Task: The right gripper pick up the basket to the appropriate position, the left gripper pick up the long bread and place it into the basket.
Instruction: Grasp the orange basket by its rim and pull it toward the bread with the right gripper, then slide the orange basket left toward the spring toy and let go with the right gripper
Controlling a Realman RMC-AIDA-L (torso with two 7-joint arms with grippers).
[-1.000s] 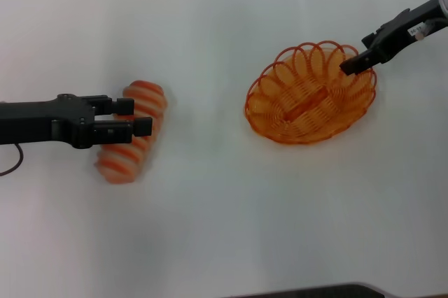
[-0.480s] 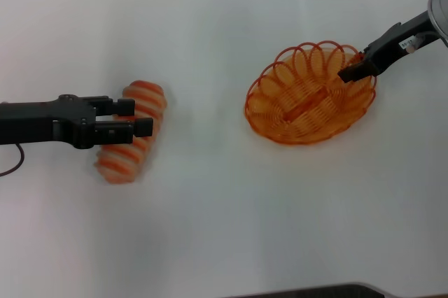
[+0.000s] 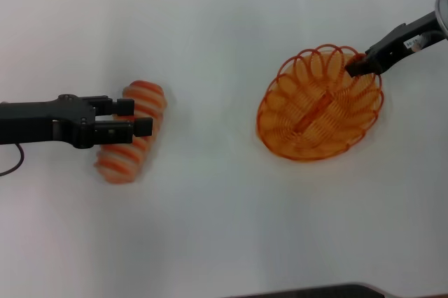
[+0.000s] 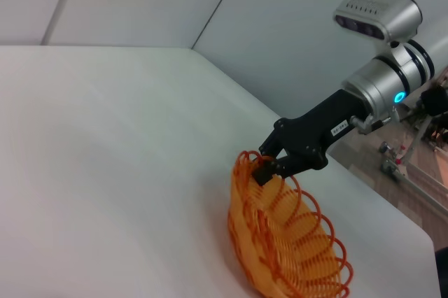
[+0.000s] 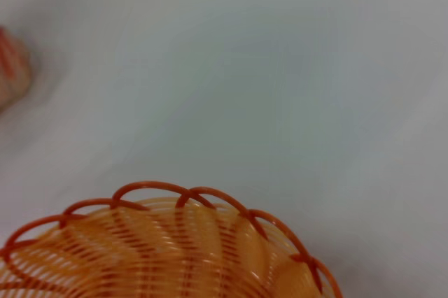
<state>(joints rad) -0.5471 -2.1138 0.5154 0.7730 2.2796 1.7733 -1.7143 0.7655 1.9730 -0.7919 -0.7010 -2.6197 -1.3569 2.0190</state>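
On the right of the white counter [image 3: 210, 228] I see the right hand [image 3: 353, 67] at the basket [image 3: 318, 105], its tip on the far-right scalloped rim. From the left wrist view, the right hand [image 4: 269, 166] looks clamped on that rim: the black fingers [image 4: 264, 171] pinch the top loops. That side of the basket [image 4: 280, 242] rides high, tilted up under the grip, with the low end toward the counter [image 4: 105, 158]. I can't confirm whether the low end touches the surface.

Right wrist view gives me only the basket rim [image 5: 210, 196] and wire weave up close, over bare counter [image 5: 266, 67]. A sliver of the bread [image 5: 10, 67] shows at the frame edge, well apart from the basket.

Over on the left, the left hand [image 3: 143, 117] reaches in from the left edge at the bread [image 3: 131, 132]. Its two fingers [image 3: 142, 127] are apart, stacked one behind the other in the head view, and both overlap the middle of the loaf. They don't straddle it at counter level but sit above it. No squeeze visible, so I read this hand as spread and not gripping.

Bread lies flat on the counter, long axis running from near-left to far-right, striped orange and cream. It sits well apart from the basket, with bare counter between them.

Dark edge [image 3: 308, 289] shows at the near side of the head view; can't identify it.
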